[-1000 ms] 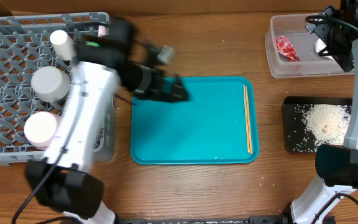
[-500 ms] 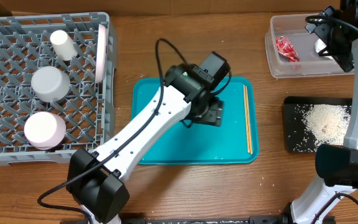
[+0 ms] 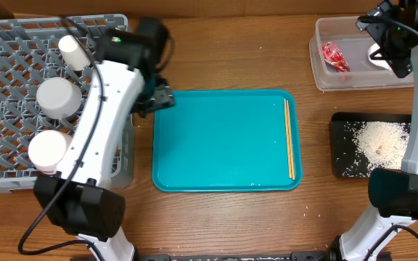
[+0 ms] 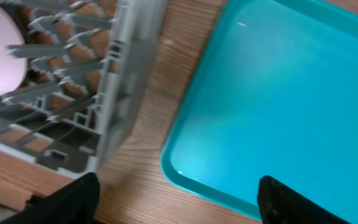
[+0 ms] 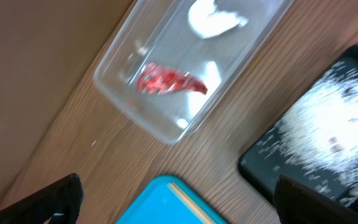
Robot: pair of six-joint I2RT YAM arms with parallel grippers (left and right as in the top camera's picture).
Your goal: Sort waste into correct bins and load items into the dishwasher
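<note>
The grey dish rack at the left holds a small white cup, a grey-blue bowl and a pinkish-white bowl. The plate is hidden. My left gripper is open and empty, over the gap between the rack wall and the teal tray. Its jaws show in the left wrist view. Wooden chopsticks lie on the teal tray's right side. My right gripper is open and empty, high above the clear tub, which holds the red wrapper and white tissue. Rice lies in the black tray.
The teal serving tray lies mid-table, and its near-left corner shows in the left wrist view. The clear tub is at the back right with the black tray in front of it. My left arm stretches along the rack's right wall.
My left gripper swung out over the teal tray's middle and has come back left to the tray's edge by the rack. The right arm has barely moved.
</note>
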